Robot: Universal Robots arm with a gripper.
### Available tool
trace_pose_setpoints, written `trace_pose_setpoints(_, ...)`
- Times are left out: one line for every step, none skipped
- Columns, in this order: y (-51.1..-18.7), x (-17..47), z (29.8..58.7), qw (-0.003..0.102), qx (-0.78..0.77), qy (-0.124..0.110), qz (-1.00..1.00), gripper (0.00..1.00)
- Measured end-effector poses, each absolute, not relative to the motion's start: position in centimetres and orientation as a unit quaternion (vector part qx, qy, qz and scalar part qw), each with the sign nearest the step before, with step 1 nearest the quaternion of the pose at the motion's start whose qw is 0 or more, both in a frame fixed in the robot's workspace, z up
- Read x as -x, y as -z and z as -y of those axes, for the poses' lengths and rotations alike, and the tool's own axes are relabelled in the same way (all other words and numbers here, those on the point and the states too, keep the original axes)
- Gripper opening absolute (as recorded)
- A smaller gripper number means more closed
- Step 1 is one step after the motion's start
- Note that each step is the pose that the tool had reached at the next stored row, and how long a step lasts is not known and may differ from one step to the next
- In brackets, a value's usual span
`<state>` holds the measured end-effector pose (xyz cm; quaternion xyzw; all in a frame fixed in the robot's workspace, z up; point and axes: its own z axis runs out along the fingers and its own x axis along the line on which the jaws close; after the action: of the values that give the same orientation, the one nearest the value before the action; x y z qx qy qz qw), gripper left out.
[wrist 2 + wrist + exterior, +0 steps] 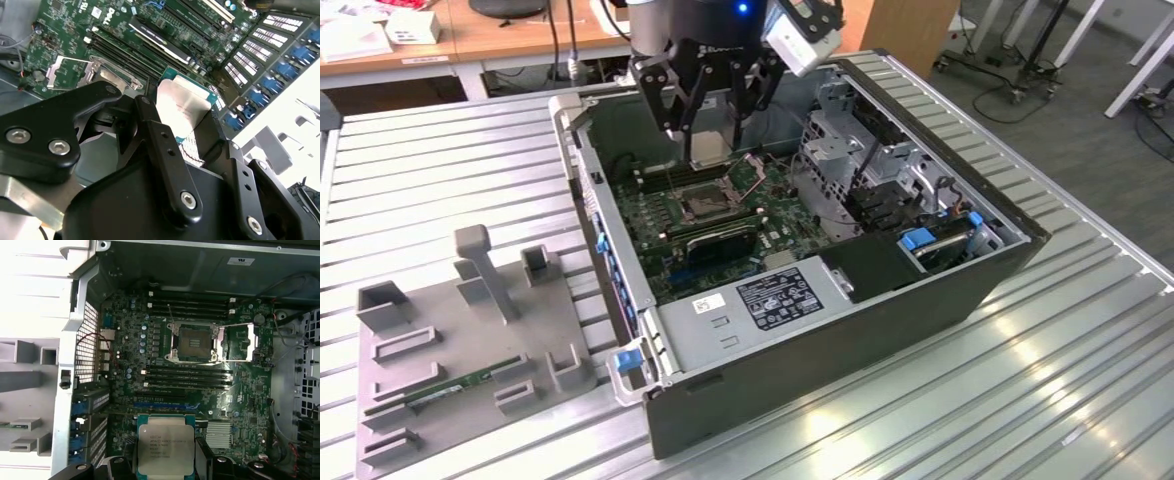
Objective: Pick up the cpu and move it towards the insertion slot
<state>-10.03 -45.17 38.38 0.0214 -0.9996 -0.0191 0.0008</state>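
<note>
Overhead, gripper (708, 135) grasps the cpu (165, 448) by its edges, clear above the motherboard, short of the insertion slot (194, 343).

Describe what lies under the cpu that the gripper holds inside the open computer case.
The cpu hangs in the gripper above the green motherboard, short of the insertion slot, whose bracket stands open. The board directly beneath the chip is covered.

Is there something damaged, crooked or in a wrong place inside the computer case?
Nothing stands out. The claw holds the cpu flat above the motherboard. The insertion slot is empty with its bracket swung open. No damage shows.
</note>
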Motion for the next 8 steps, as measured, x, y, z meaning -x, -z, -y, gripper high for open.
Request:
trace_pose_setpoints(-38.37, 9.88, 45.17, 0.001, -0.021, 0.019, 1.000, 0.55)
trace_pose_setpoints(-38.36, 9.73, 45.17, 0.001, -0.021, 0.019, 1.000, 0.55)
trace_pose_setpoints(-38.36, 9.59, 45.17, 0.001, -0.021, 0.019, 1.000, 0.55)
trace_pose_setpoints(-38.35, 9.44, 45.17, 0.001, -0.021, 0.019, 1.000, 0.55)
trace_pose_setpoints(-38.35, 9.30, 45.17, 0.001, -0.021, 0.019, 1.000, 0.55)
trace_pose_setpoints(-38.34, 9.17, 45.17, 0.001, -0.021, 0.019, 1.000, 0.55)
trace_pose_setpoints(-38.34, 9.04, 45.17, 0.001, -0.021, 0.019, 1.000, 0.55)
trace_pose_setpoints(-38.33, 8.91, 45.17, 0.001, -0.021, 0.019, 1.000, 0.55)
